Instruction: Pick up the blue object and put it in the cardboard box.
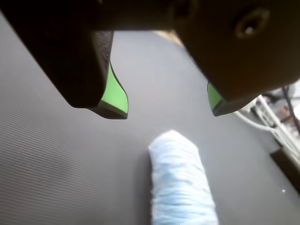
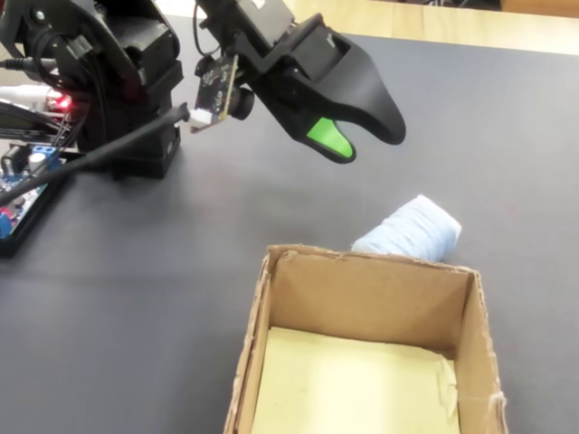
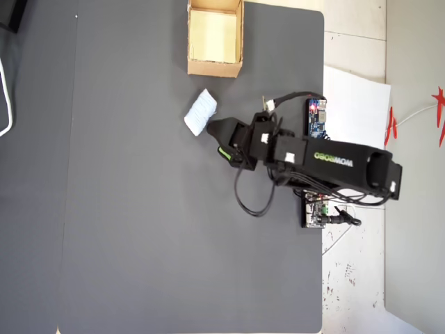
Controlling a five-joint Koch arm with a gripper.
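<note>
The blue object [image 1: 180, 183] is a pale, textured, rolled-looking pad lying on the dark mat [image 1: 56, 159]. In the wrist view it sits below and ahead of my gripper [image 1: 166, 111]. The jaws are spread wide apart, their green pads [image 1: 115, 91] showing, with nothing between them. In the fixed view the gripper [image 2: 366, 143] hovers above and left of the blue object [image 2: 412, 231], which lies just behind the far wall of the cardboard box [image 2: 362, 271]. Seen from overhead, the gripper [image 3: 217, 139] is just right of the blue object [image 3: 201, 113], and the cardboard box [image 3: 215, 68] holds nothing.
The arm's base [image 2: 118, 81] and a circuit board [image 2: 23, 181] stand at the left of the fixed view. White cables [image 1: 274, 126] lie at the mat's right edge in the wrist view. Overhead, a board [image 3: 316, 118] and white paper [image 3: 354, 90] lie right of the mat.
</note>
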